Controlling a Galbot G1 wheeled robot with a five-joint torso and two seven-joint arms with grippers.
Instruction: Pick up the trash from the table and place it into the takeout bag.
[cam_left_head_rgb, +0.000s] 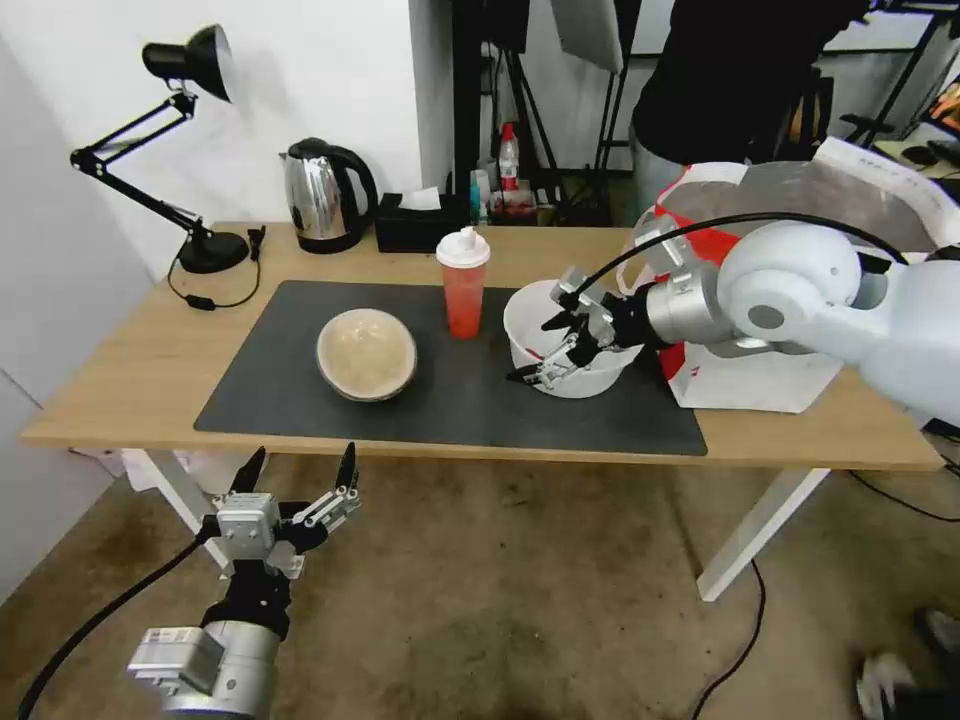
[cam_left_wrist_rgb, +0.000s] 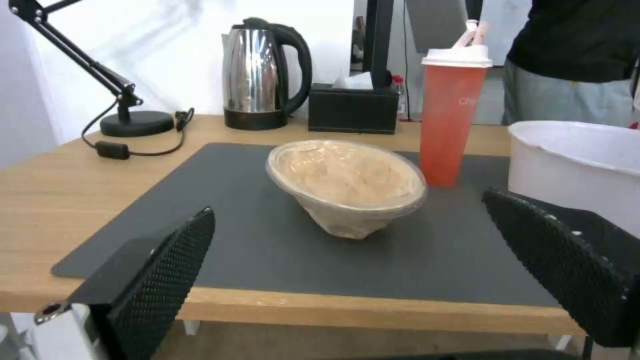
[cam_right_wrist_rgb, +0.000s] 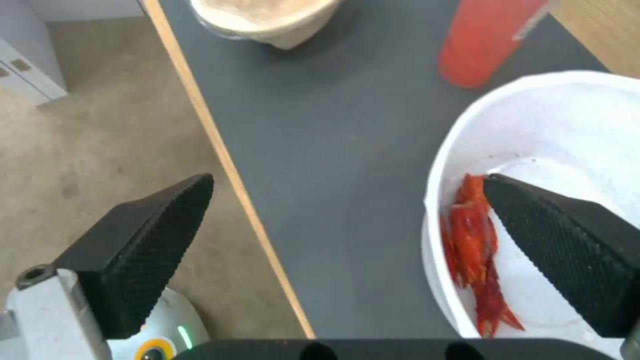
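Note:
The large white bowl (cam_left_head_rgb: 590, 375) stands at the right end of the dark mat (cam_left_head_rgb: 300, 400) on the table (cam_left_head_rgb: 130, 370). My right gripper (cam_left_head_rgb: 540, 350) is open and straddles the bowl's rim. In the right wrist view one finger (cam_right_wrist_rgb: 567, 250) is inside the white bowl (cam_right_wrist_rgb: 567, 125) over red scraps, and the other is outside over the table's edge. The red-orange cup (cam_left_head_rgb: 463, 290) stands left of the bowl, and the beige bowl (cam_left_head_rgb: 366, 353) lies further left. The takeout bag (cam_left_head_rgb: 760, 380) stands open at the right. My left gripper (cam_left_head_rgb: 300, 480) hangs open in front of the table's front edge.
A steel kettle (cam_left_head_rgb: 320, 195), a black tissue box (cam_left_head_rgb: 415, 225) and a desk lamp (cam_left_head_rgb: 200, 250) line the table's back edge. A person in dark clothes stands behind the bag. The left wrist view faces the beige bowl (cam_left_wrist_rgb: 347, 185), with the cup (cam_left_wrist_rgb: 453, 120) behind it.

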